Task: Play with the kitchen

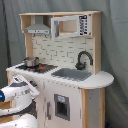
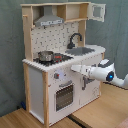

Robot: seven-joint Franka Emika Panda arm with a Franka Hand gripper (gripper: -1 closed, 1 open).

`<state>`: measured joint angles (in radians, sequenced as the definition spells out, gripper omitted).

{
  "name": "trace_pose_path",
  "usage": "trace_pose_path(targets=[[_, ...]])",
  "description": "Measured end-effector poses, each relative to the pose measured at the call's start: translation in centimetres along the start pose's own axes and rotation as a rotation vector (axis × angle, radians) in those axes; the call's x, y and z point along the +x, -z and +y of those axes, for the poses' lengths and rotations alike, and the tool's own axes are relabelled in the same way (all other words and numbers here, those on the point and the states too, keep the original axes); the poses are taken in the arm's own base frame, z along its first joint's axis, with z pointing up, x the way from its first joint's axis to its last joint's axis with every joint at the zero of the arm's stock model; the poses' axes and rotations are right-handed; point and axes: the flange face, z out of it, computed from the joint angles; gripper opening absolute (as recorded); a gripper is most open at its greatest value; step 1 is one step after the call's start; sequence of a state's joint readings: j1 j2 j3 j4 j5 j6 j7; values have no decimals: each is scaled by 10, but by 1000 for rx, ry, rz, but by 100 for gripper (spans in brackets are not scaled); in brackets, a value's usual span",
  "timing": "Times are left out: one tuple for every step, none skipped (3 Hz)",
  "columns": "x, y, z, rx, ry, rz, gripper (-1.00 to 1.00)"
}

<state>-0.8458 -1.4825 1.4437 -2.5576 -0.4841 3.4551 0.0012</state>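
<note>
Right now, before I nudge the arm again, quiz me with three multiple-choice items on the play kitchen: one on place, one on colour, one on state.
1. Where is the metal pot?
A. in the sink
B. on the stove
C. on the floor

2. What colour is the faucet?
A. black
B. red
C. yellow

3. How is the oven door?
A. hanging open
B. missing
C. closed

Answers: 1 B, it sits on the stove beside the sink; 2 A, it shows dark in both exterior views; 3 C, it lies flush with the kitchen front.
</note>
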Motion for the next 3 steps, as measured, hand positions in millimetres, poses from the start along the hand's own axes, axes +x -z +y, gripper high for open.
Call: trace_pose_path(targets=[[0,0,0,0,-131,0,-100],[0,0,0,0,-262,0,-100],[0,0,0,0,-377,0,-100]])
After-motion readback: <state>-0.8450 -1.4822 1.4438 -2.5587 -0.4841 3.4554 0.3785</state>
